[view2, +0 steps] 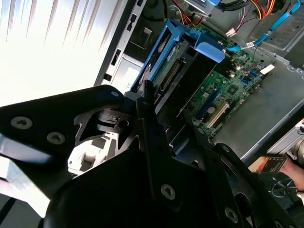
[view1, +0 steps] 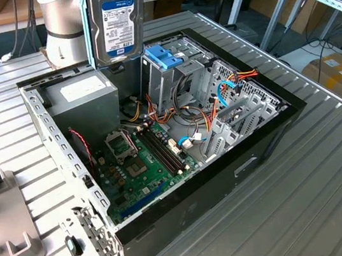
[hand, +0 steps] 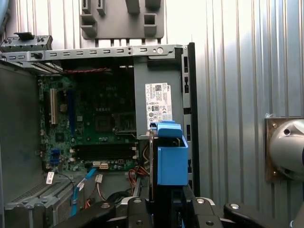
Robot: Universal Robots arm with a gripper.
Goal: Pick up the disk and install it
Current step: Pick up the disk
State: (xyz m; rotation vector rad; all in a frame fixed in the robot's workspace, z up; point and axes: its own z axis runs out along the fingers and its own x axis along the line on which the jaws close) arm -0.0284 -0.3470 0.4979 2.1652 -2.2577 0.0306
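We see the disk (view1: 117, 20) hanging upright in the air. Its long axis is vertical, its white and blue label faces the exterior camera, and a pale blue frame runs along its edges. The gripper (hand: 166, 204) is clamped on it from above. In the first wrist view the black fingers (hand: 135, 208) sit on either side of the blue frame. In the second wrist view we look along the disk's board side, past its connector.

For installing, we judge that the relation that counts is disk to cage (view1: 170, 80). The disk hangs above the cage and a little to the exterior view's left of it. Its lower edge is just beside the cage's blue handle (view1: 163, 55), and we cannot tell whether they touch. The cage stands upright inside the case (view1: 202, 207).

The grey power supply (view1: 82, 96) lies to the exterior view's left of the cage, and the motherboard (view1: 138, 165) lies on the case floor near it.

As for writing, the disk's label carries blocks of print that we cannot make out. The power supply's white sticker (hand: 158, 102) shows small marks and codes, equally unreadable.
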